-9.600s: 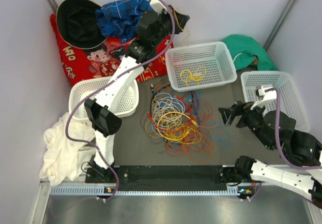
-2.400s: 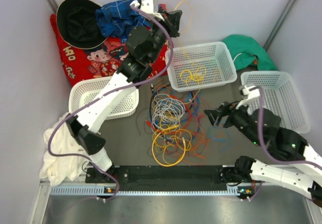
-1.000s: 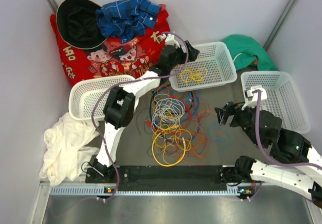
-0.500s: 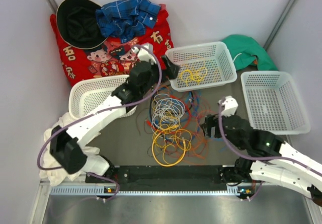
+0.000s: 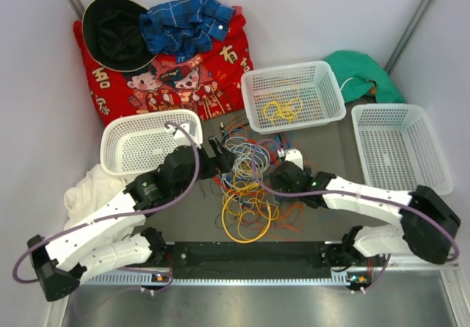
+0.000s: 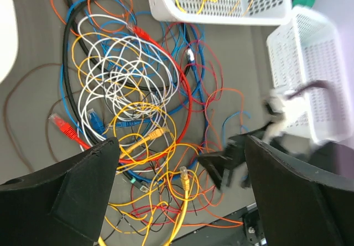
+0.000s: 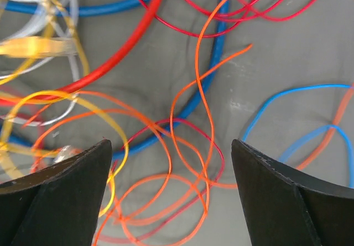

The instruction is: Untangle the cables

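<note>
Both arms have dropped from where they stood a second ago. The left one has left the white plastic mesh basket (image 5: pixel 253 84) at the back, where a coiled yellow cable (image 5: pixel 281 110) lies, and the right one has swung in from the side. They now face each other, the right one low and the left one well higher, over the tangled thin flexible cables (image 5: pixel 246 187) in yellow, orange, red, blue and grey-white, heaped on the dark grey table (image 5: pixel 334 151) in front of that basket.

The left end effector (image 6: pixel 181 141) stands fully spread and holds nothing; under it lie white, yellow and red loops with several plugs. The right end effector (image 7: pixel 170 144) is wide apart too and empty, close above the table, with thin orange strands (image 7: pixel 198 99) and a thicker blue loop (image 7: pixel 215 63) running between its fingers.

The step in hand looks like reaching in for the next cable to pull out. The next move probably calls for the right end effector to settle on one strand alone, since orange, red and blue cross right there. It would then close and draw the strand out slowly while the left pins or lifts the heap's other side.
</note>
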Controlling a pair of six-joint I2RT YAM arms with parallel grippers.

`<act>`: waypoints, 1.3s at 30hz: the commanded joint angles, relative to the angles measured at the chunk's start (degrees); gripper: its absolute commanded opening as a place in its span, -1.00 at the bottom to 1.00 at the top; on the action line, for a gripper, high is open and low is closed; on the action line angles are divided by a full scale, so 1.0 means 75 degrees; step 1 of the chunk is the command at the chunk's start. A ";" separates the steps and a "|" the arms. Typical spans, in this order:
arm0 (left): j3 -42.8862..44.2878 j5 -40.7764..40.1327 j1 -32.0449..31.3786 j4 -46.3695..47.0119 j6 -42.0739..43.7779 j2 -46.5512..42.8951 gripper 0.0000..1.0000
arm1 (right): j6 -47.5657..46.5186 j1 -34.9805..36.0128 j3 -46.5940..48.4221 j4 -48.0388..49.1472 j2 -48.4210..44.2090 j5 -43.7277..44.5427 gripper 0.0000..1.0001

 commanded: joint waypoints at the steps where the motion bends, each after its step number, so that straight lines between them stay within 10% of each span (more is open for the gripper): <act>1: -0.0145 -0.0508 -0.0014 -0.0628 -0.0350 -0.0745 0.97 | 0.0472 -0.0125 -0.0065 0.0814 0.0837 -0.0057 0.75; 6: -0.0309 -0.0415 -0.0014 -0.0886 -0.0432 -0.1004 0.97 | 0.0590 -0.0172 -0.0054 0.1119 0.1902 -0.0196 0.68; 12: -0.0473 -0.0390 -0.0014 -0.1004 -0.0444 -0.1343 0.97 | 0.0859 -0.0172 -0.0077 0.1330 0.2012 -0.0607 -0.97; 25: -0.0426 -0.1211 -0.0014 0.0564 0.1138 -0.2644 0.97 | -0.1575 -0.0160 0.4112 -0.0754 -0.1341 -0.0641 -1.00; 39: -0.1012 0.1506 -0.0014 0.4608 0.2053 -0.1837 0.97 | -0.1719 -0.0160 0.6942 -0.1940 -0.1458 -0.1767 -1.00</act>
